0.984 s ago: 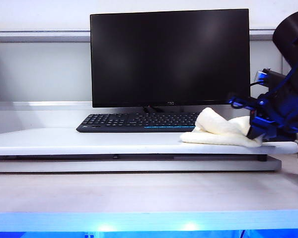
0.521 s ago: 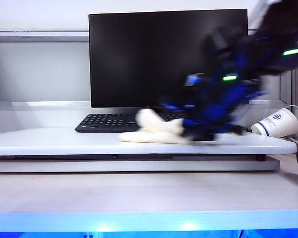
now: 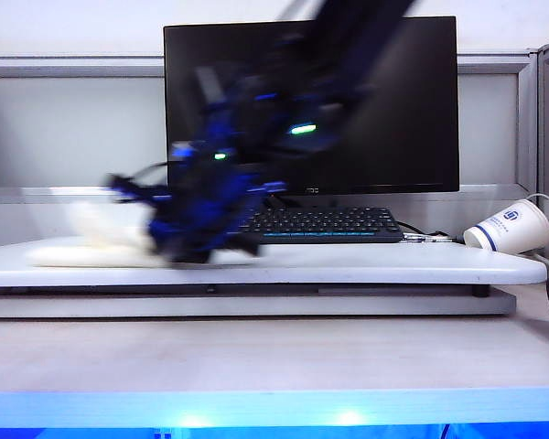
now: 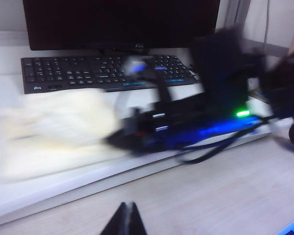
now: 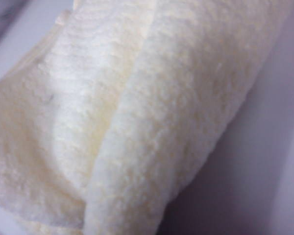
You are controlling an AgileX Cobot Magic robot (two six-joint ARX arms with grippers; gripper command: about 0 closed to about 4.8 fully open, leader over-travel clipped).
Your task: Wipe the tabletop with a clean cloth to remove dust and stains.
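The cloth (image 3: 91, 240) is seen lying on the tabletop (image 3: 366, 266), toward the left of the monitor (image 3: 393, 101) in the exterior view, in front of the keyboard's (image 3: 325, 224) left end. The right gripper (image 3: 178, 240) is found low on the tabletop just beside the cloth and touching it, with the blurred right arm (image 3: 293, 101) stretched across the front of the monitor. The right gripper's jaws are clenched on the cloth, whose waffle folds fill the right wrist view (image 5: 127, 122). The left gripper (image 4: 124, 221) is shown over the pale desk (image 4: 225, 191) in front of the monitor, well apart from the cloth, its fingers pressed together with nothing between them. A paper cup (image 3: 511, 226) lies tipped on its side near the tabletop's right end.
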